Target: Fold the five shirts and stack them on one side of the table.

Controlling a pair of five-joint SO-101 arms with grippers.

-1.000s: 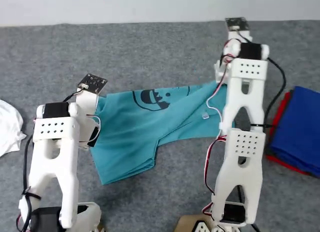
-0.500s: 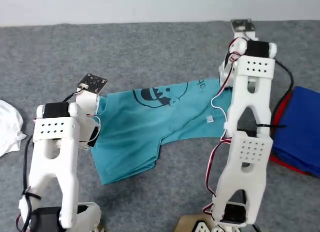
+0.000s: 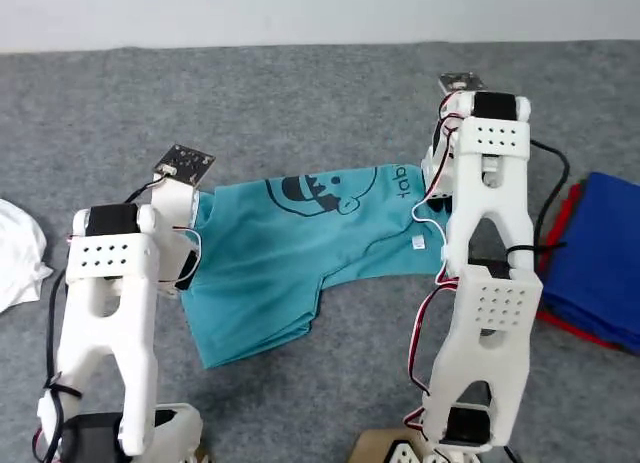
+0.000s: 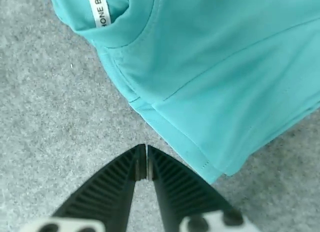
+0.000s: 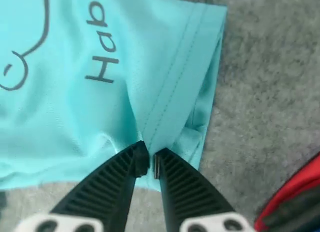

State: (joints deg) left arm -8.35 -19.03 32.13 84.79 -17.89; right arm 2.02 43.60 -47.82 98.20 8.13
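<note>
Your right tool [image 5: 148, 162] gripped the hem of the teal printed fabric shirt [image 3: 290, 253] lying on the grey surface [image 3: 300, 103]; your left tool [image 4: 146, 164] sat closed, empty, just beside it. You needed a low, straight pull.

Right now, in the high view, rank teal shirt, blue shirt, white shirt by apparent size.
Largest first:
teal shirt
blue shirt
white shirt
The last two run off the edge, so their order is unsure.
</note>
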